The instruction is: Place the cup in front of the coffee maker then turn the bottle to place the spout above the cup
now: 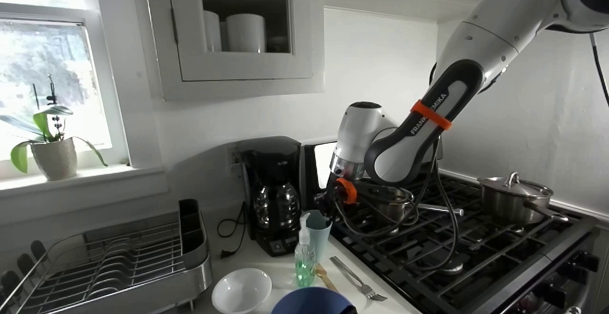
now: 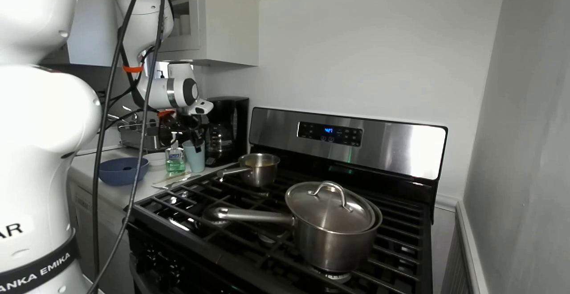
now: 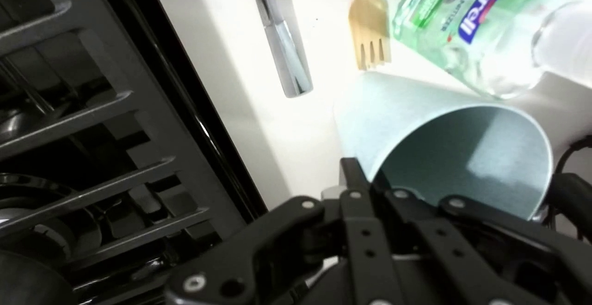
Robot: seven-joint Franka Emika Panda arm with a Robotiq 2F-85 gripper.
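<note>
Beside one bottle [image 1: 305,256], one cup [image 3: 444,145] in pincer [image 3: 365,172]

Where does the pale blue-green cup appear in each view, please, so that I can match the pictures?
In an exterior view: the cup, low, just right of centre, partly behind the green bottle.
In an exterior view: the cup, left of centre, right of the green bottle.
Wrist view: the cup, right of centre, below the green bottle.
Shared landmark: the green bottle.
</note>
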